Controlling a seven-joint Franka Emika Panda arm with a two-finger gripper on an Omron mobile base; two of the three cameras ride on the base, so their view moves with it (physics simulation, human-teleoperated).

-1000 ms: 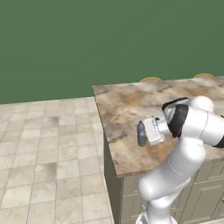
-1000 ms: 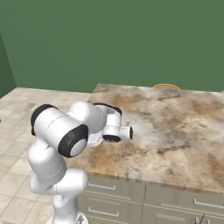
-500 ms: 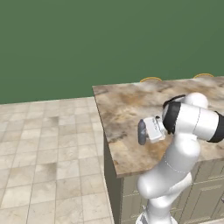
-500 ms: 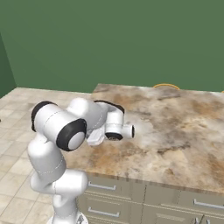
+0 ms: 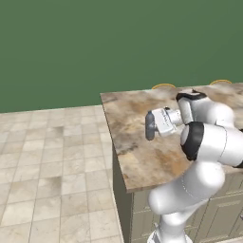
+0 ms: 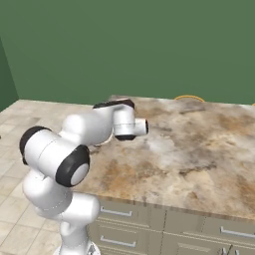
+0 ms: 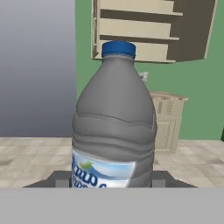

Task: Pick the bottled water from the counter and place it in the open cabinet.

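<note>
The bottled water (image 7: 114, 122), grey translucent with a blue cap and a pale label, stands upright between my fingers in the hand view. My gripper (image 7: 111, 181) is shut on its lower body. In the left base view the gripper (image 5: 153, 126) holds the bottled water (image 5: 149, 126) above the left part of the counter (image 5: 142, 159), clear of the stone. The open cabinet (image 7: 148, 30), with tan shelf boards and dark doors, hangs on the green wall far behind the bottle. The right base view has my arm bent over the counter (image 6: 199, 149).
Two yellow rims (image 5: 163, 86) (image 5: 220, 81) peek over the counter's back edge. Tiled floor (image 5: 52, 161) lies left of the counter. A beige base cabinet (image 7: 168, 124) stands below the open cabinet across the room.
The hand with the bottle has risen and shifted a little left over the counter. The elbow has sunk back and the forearm now slopes up more toward the wrist.
</note>
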